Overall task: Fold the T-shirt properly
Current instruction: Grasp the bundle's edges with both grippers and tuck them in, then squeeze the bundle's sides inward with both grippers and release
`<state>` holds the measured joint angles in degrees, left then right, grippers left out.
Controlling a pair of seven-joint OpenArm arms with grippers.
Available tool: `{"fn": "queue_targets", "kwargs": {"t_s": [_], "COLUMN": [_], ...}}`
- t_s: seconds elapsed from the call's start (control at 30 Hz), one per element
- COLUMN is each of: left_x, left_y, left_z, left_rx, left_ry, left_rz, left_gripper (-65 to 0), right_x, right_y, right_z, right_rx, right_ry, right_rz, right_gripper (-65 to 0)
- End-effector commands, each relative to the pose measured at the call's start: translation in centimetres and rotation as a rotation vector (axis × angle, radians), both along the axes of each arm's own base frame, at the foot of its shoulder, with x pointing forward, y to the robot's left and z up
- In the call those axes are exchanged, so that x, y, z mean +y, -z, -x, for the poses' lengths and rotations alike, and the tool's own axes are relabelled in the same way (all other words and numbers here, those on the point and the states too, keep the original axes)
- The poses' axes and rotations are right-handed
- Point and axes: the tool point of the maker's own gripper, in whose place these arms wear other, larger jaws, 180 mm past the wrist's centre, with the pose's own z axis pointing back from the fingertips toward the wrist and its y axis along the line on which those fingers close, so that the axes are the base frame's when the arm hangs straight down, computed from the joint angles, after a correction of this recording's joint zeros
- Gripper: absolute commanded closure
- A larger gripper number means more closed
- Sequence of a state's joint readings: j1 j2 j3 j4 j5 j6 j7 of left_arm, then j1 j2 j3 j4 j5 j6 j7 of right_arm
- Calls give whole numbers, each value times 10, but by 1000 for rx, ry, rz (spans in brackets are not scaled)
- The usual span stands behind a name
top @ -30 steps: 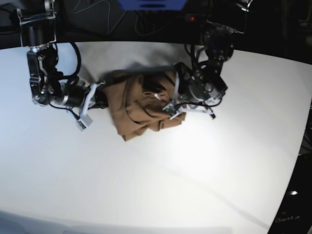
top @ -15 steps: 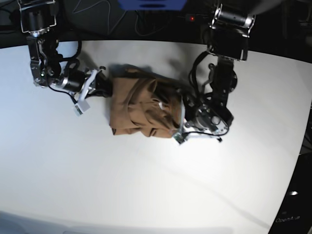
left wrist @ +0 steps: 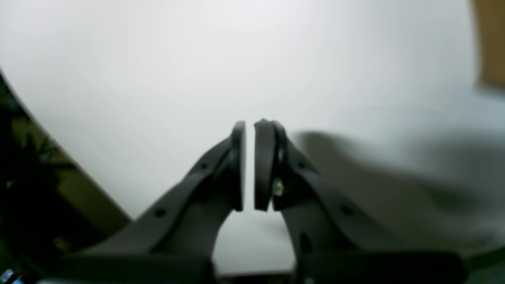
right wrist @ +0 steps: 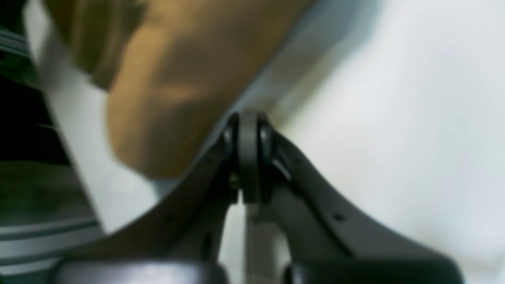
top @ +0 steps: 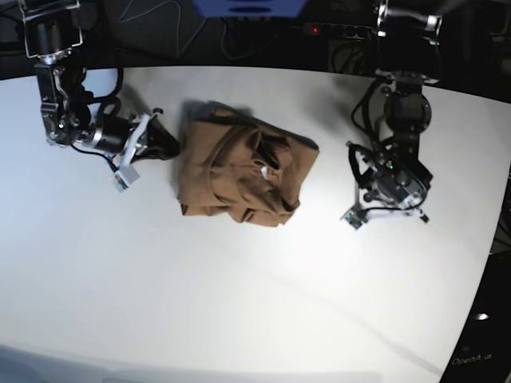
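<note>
The T-shirt (top: 239,175) lies bunched on the white surface (top: 239,303), far of centre. Both pincers are closed and empty: right pincer (top: 172,144) just beside its left edge, left pincer (top: 363,209) well apart, right.

A big white table (top: 239,319) fills most of the room from where I stand, its surface smooth and brightly lit near the middle. Its far edge curves against a dark background, where black cables (top: 152,16) trail, a blue object (top: 249,6) sits, and a small red light (top: 315,30) glows.
</note>
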<state>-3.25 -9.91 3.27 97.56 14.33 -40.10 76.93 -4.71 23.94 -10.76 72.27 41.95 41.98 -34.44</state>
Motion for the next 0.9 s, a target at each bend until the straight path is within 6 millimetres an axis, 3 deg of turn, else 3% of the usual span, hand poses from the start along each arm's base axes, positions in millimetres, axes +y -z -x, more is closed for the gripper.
{"fn": "queue_targets", "kwargs": {"t_s": [0.0,0.13,0.3,0.47,0.73,0.87], "left_x": [-8,-31,-60,-93,-153,-176], "left_y": [-2,19,34,35,80,92], "left_z": [4,46,71,66,53,45], "left_rx": [-12,67,128,88,163,167], "left_ry": [31,108,165,186,200,209], "left_rz": [13,24,65,173,369,455], "left_gripper": [-41,-41,-41,-41,-41,-41], "right_x": [-24,-32,-48,-69,-90,-98], "right_y": [13,0,-17,-26,-17,-25], "right_z": [4,-18,-43,-48,-27,-13], "right_rx": [50,5,-50,-67,-26,-45], "right_ry": [-16,-15,-15,-13,11,39], "right_rz": [133,155,195,243,269,273], "right_gripper": [-7,-7,-7,-7,-7,-7]}}
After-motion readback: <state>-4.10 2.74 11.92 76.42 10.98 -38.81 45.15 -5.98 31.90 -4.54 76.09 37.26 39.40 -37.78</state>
